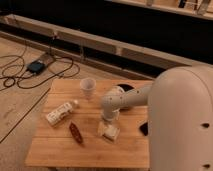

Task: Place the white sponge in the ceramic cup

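A Google Everyday Robot's gripper (109, 122) hangs directly over the white sponge (112, 133) on a wooden table (60, 150), down at or just above the sponge's top; whether it has hold of the sponge cannot be told. The sponge lies flat, nearer the camera than the ceramic cup (87, 88) and to its right, well apart from it. The cup stands upright near the table's far edge. A white labelled bottle (60, 112) lies on its side to the cup's near left, and no writing on its label can be read. A small reddish-brown object (76, 133) lies nearer the camera than the cup and the bottle. Past the cup, off the table, cables (20, 75) trail across the floor.
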Available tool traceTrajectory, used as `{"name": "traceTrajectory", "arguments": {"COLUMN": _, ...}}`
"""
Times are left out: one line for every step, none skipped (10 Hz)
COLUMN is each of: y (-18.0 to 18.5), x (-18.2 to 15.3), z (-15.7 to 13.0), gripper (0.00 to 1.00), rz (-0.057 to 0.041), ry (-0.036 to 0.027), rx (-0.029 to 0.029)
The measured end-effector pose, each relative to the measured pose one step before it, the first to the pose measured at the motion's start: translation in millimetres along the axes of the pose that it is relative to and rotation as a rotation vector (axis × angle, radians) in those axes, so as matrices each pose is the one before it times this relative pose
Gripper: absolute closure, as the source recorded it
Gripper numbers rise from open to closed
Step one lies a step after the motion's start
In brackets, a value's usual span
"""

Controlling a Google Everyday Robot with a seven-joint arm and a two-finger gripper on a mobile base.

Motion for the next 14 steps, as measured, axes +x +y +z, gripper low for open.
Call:
{"name": "traceTrajectory", "arguments": {"y": -0.42, "x": 0.38, "z": 1.30, "gripper": 0.47, "rz": -0.00358, "ry": 0.00714, "rx": 0.00415}}
{"name": "traceTrajectory", "arguments": {"y": 0.37, "x": -0.16, "z": 0.13, "gripper": 0.55, "rz": -0.00100, "ry": 0.00286, "rx": 0.00079}}
{"name": "traceTrajectory", "arguments": {"y": -1.04, "x": -0.48, "z": -1.32, "gripper": 0.67, "rz": 0.00143, "ry": 0.00215, "rx": 0.00435}}
{"name": "traceTrajectory", "arguments": {"y": -2.56, "x": -0.22, "z": -2.39, "gripper": 0.76, "rz": 0.00442, "ry": -0.00116, "rx": 0.00567}}
{"name": "traceTrajectory", "arguments": {"y": -0.29, "x": -1.40, "z": -3.68, "gripper": 0.86, "rz": 0.00090, "ry": 0.00310, "rx": 0.00503}}
{"name": "traceTrajectory", "arguments": {"y": 0.35, "x": -4.25, "z": -5.38, "gripper": 0.95, "rz": -0.00311, "ry": 0.00009, "rx": 0.00722}}
{"name": "traceTrajectory", "arguments": {"y": -3.33, "x": -0.57, "z": -6.70, "gripper": 1.00, "rz": 0.00369, "ry": 0.00507, "rx": 0.01150}}
{"name": "traceTrajectory", "arguments": {"y": -2.02, "x": -0.69, "z": -5.23, "gripper": 1.00, "rz": 0.00307, "ry": 0.00330, "rx": 0.00710}}
{"name": "traceTrajectory", "arguments": {"y": -1.75, "x": -1.37, "z": -4.06, "gripper": 1.00, "rz": 0.00145, "ry": 0.00123, "rx": 0.00584}}
{"name": "traceTrajectory", "arguments": {"y": -2.02, "x": -3.63, "z": -5.90, "gripper": 1.00, "rz": -0.00016, "ry": -0.00031, "rx": 0.00809}}
{"name": "traceTrajectory", "arguments": {"y": -2.20, "x": -3.71, "z": -5.99, "gripper": 1.00, "rz": 0.00137, "ry": -0.00326, "rx": 0.00682}}
{"name": "traceTrajectory", "arguments": {"y": -3.19, "x": -5.08, "z": -7.89, "gripper": 1.00, "rz": 0.00153, "ry": -0.00972, "rx": 0.00796}}
{"name": "traceTrajectory", "arguments": {"y": -6.16, "x": -9.47, "z": -13.48, "gripper": 1.00, "rz": 0.00231, "ry": -0.02455, "rx": 0.01246}}
{"name": "traceTrajectory", "arguments": {"y": -7.13, "x": -7.55, "z": -9.71, "gripper": 1.00, "rz": 0.00304, "ry": -0.02328, "rx": 0.01301}}
